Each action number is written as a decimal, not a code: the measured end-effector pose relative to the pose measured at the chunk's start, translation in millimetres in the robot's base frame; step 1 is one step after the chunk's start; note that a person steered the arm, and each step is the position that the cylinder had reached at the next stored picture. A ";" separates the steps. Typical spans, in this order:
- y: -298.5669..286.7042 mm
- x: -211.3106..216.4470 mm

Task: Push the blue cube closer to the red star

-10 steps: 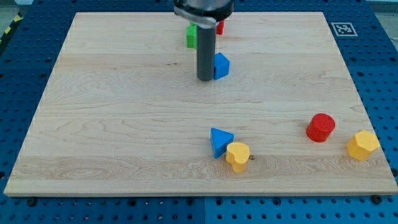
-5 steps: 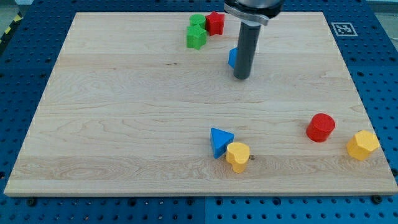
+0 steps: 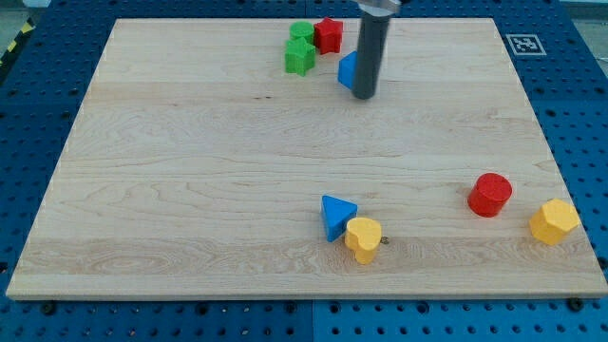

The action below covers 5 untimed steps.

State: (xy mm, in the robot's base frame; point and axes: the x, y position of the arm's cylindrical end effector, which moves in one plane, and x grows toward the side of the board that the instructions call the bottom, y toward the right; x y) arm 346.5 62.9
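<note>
The blue cube [image 3: 348, 69] sits near the view's top, partly hidden behind my dark rod. My tip [image 3: 365, 95] rests against the cube's right side, a little below it. The red star [image 3: 329, 35] lies up and to the left of the cube, a short gap away, at the board's top edge.
Two green blocks [image 3: 300, 49] sit just left of the red star. A blue triangle [image 3: 335, 215] and a yellow block [image 3: 363, 237] touch near the view's bottom. A red cylinder [image 3: 490, 194] and a yellow block [image 3: 554, 221] lie at the lower right. The wooden board [image 3: 190, 171] holds all of them.
My tip went from the cube's left side round to its right side, then moved up and left. The blue cube shifted up and left, nearer the red star.
</note>
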 end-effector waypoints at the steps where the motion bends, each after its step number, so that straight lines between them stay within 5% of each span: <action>1: -4.4 -8.2; 3: 35.4 -1.2; 5: -13.5 -40.6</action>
